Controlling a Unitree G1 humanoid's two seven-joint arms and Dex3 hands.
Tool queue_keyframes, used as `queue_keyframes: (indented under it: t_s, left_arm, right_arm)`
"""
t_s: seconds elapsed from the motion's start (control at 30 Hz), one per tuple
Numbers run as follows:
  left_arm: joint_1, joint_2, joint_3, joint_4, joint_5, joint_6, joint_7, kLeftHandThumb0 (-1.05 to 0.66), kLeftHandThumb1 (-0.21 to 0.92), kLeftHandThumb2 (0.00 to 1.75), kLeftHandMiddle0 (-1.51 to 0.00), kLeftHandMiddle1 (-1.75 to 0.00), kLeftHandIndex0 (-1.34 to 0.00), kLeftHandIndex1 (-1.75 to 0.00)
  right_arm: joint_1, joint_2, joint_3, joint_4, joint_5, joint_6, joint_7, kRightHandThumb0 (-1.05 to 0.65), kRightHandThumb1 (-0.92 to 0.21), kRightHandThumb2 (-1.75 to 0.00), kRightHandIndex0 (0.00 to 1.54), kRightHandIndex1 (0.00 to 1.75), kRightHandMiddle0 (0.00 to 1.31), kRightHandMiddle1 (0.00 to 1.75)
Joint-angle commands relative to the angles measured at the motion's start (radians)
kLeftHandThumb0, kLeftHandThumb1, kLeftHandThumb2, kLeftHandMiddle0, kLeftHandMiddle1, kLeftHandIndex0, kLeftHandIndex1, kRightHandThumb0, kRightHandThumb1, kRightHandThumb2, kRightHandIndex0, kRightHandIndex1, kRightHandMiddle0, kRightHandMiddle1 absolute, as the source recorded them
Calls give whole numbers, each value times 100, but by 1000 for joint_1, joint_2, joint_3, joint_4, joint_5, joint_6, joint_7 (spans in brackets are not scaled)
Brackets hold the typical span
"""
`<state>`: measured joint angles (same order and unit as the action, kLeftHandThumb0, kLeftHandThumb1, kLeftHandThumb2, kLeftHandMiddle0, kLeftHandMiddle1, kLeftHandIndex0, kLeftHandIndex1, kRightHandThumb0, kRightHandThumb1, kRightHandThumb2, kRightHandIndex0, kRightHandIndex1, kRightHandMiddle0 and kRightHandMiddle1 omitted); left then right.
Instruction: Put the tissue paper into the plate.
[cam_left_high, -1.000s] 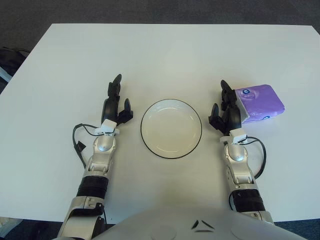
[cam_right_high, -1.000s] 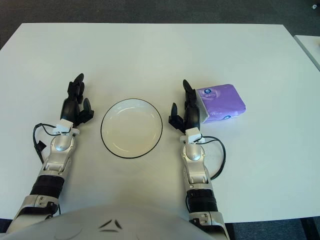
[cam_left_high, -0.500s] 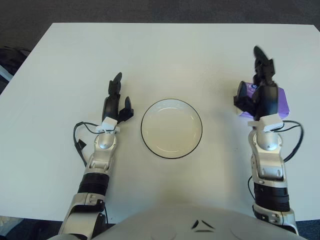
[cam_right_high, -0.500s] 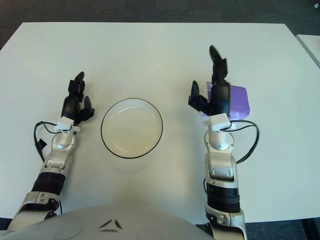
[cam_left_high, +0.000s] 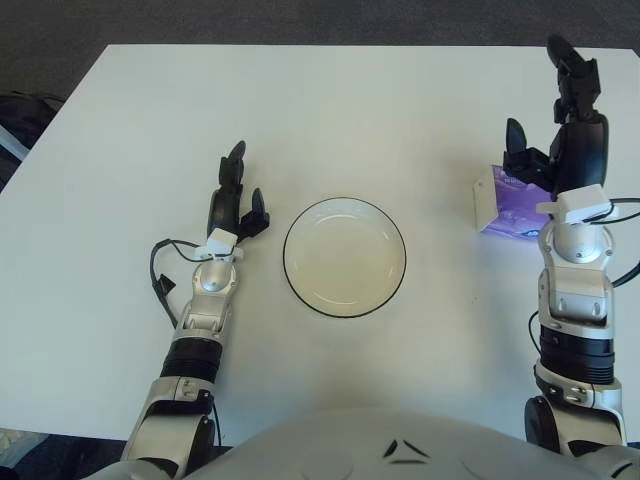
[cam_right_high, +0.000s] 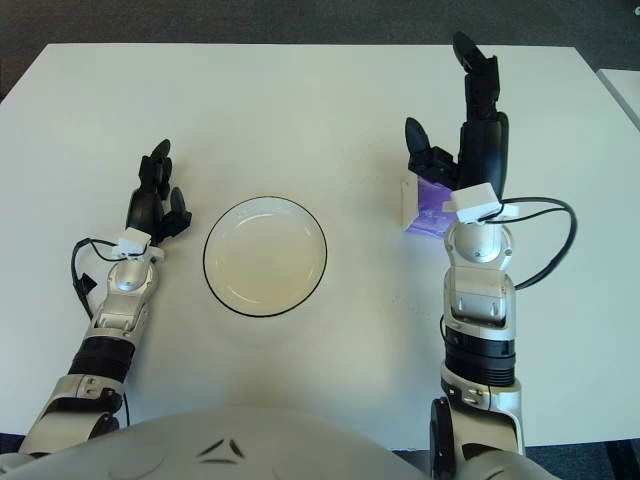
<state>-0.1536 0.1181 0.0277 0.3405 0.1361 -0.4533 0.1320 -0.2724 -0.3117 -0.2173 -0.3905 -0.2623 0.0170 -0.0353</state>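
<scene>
The white plate (cam_left_high: 345, 260) with a dark rim sits at the table's middle and holds nothing. The purple tissue pack (cam_left_high: 503, 208) lies to its right, and only its left end shows. My right hand (cam_left_high: 556, 125) is raised over the pack and hides most of it. Its fingers are spread, pointing away from me, and grip nothing. Whether the hand touches the pack I cannot tell. My left hand (cam_left_high: 240, 190) shows left of the plate, fingers relaxed, holding nothing.
The white table (cam_left_high: 330, 120) stretches well beyond the plate on all sides, with dark floor past its far edge. A black cable (cam_left_high: 160, 285) loops beside my left wrist, and another (cam_right_high: 555, 250) beside my right wrist.
My right hand has moved from beside the plate's right rim outward and away from me, ending above the tissue pack and covering it. The left hand has barely moved.
</scene>
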Motion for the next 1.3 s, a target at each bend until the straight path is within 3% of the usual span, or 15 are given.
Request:
queue_keyframes:
  t_s: [0.0, 0.17, 0.33, 0.6, 0.73, 0.8, 1.27]
  left_arm:
    - [84, -47, -29, 118, 8, 13, 5, -79, 92, 91, -21, 0, 0, -41]
    - [80, -49, -30, 123, 8, 12, 8, -79, 92, 90, -21, 0, 0, -41]
    - [76, -48, -31, 130, 10, 10, 9, -79, 92, 90, -21, 0, 0, -41]
    - [72, -46, -32, 140, 11, 0, 8, -80, 92, 90, -21, 0, 0, -41]
    - [69, -48, -30, 144, 7, -1, 7, -80, 92, 90, -21, 0, 0, -41]
    - [68, -47, -30, 145, 6, 0, 8, -80, 92, 90, -21, 0, 0, -41]
    - [61, -44, -30, 147, 1, 6, 1, -80, 92, 89, -22, -1, 0, -42]
  right_arm:
    - [-42, -48, -15, -30, -20, 63, 30, -80, -92, -55, 15, 2, 0, 58]
    - [-77, -120, -28, -40, -43, 140, 79, -79, -92, -53, 15, 2, 0, 59]
    - [-97, -191, -37, -23, -69, 164, 114, -78, -92, -53, 16, 2, 0, 64]
    - [-94, -274, -20, -134, -132, 210, 189, -76, -92, -57, 18, 3, 0, 72]
    - [-75, -416, -20, -195, -268, 285, 322, -79, -92, -63, 17, 3, 0, 66]
    - [-78, -448, -19, -204, -298, 312, 367, -82, -92, -66, 17, 2, 0, 60]
    - [-94, -466, -8, -232, -331, 369, 425, -85, -92, -69, 17, 2, 0, 55]
